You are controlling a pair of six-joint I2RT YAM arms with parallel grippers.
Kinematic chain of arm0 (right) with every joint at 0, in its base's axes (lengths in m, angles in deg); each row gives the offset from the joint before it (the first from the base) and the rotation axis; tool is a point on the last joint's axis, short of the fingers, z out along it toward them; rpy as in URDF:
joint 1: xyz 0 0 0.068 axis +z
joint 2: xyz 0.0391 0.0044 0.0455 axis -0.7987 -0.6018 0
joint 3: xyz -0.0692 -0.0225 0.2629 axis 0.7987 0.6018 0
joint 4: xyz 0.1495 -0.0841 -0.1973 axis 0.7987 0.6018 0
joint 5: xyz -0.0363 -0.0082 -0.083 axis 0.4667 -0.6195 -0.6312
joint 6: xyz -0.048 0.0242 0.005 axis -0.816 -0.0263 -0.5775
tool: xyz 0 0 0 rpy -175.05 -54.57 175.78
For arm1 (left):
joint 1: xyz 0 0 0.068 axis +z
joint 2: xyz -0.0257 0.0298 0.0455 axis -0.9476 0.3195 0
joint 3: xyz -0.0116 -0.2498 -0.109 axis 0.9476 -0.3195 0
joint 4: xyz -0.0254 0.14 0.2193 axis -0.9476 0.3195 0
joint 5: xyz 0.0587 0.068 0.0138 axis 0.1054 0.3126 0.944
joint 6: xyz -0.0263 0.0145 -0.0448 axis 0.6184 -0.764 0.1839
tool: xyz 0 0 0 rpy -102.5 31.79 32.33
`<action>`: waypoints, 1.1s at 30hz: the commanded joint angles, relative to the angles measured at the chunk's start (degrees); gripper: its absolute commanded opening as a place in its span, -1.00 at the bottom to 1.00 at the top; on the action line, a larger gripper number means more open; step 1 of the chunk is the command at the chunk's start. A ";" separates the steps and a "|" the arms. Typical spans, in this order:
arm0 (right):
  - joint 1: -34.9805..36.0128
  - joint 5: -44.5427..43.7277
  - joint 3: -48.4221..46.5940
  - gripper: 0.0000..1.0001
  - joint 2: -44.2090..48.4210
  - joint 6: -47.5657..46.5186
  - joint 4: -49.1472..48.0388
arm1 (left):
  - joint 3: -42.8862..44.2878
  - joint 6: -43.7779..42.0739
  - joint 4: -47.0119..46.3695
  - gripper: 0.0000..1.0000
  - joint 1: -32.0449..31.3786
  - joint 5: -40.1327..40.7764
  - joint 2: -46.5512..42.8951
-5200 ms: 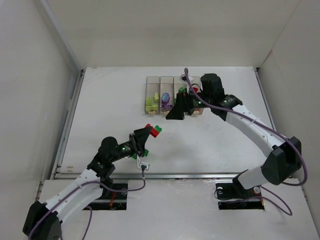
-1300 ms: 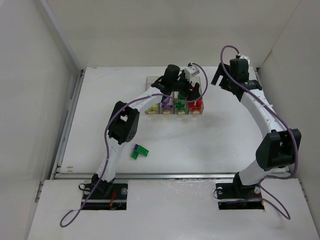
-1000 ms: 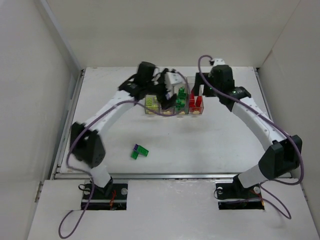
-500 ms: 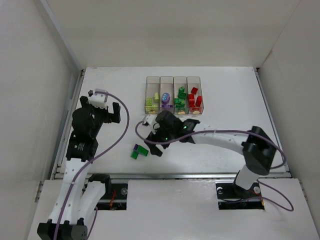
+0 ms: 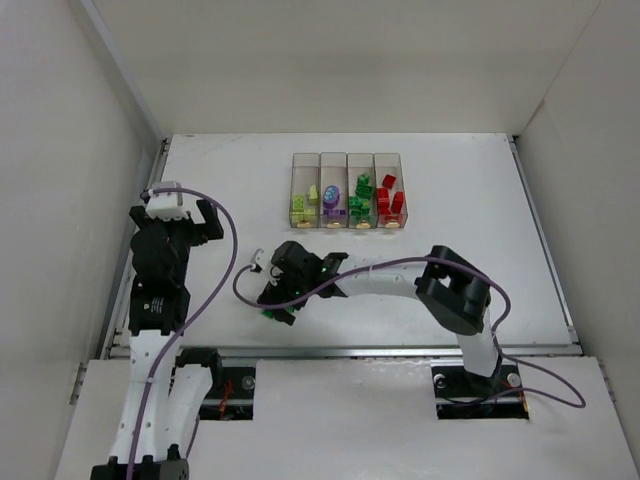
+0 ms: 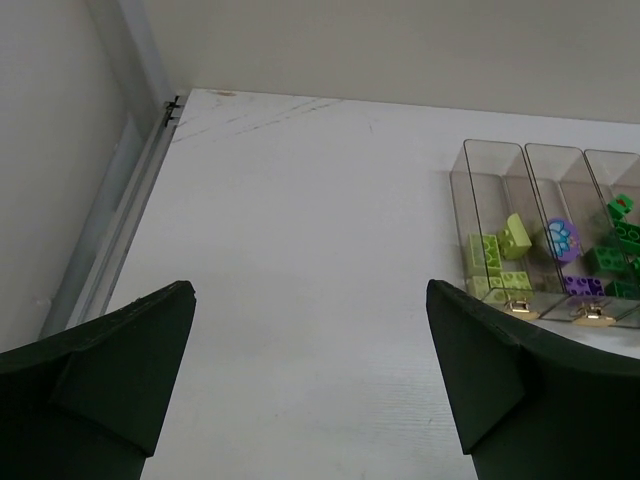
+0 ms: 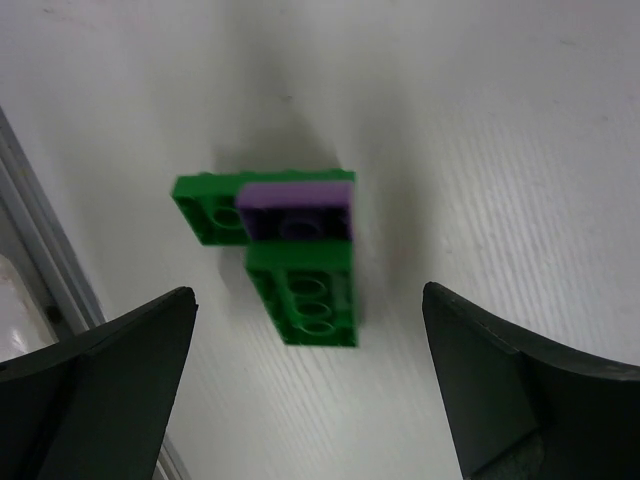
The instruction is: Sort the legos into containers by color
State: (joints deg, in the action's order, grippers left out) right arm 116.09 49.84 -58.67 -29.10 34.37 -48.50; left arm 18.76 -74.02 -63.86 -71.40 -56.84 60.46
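Two green legos clipped under a purple lego sit between the right gripper's spread fingers — grabbed together, colors would mix.

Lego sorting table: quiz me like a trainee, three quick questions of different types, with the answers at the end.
1. True or false: the right end effector is shut on the green-and-purple lego cluster.
2. Which colour fills the rightmost container? A red, B purple, C green.
3. How many containers stand in the row?
Key: 1 false, it is open over the cluster; 2 A; 3 four.
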 commanded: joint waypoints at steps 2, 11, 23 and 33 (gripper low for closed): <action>1.42 -3.90 -3.88 1.00 -2.41 1.99 -4.78 | -1.37 3.59 -2.92 1.00 2.49 -0.41 -2.06; 1.42 -5.59 -6.69 0.07 -4.26 2.53 -4.79 | -1.90 3.59 -1.69 1.00 3.02 -0.41 -3.12; -5.49 1.86 -15.47 -1.00 -2.07 9.20 1.44 | -2.43 -4.30 -3.79 0.85 3.02 -14.71 -2.50; -22.13 12.52 -17.32 -1.00 8.22 17.12 9.71 | 4.95 -31.35 2.34 0.76 -2.50 -37.68 14.36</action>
State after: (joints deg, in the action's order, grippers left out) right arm 92.23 58.43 -72.95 -24.49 49.32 -42.77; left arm 20.77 -93.36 -63.46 -71.11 -88.12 70.99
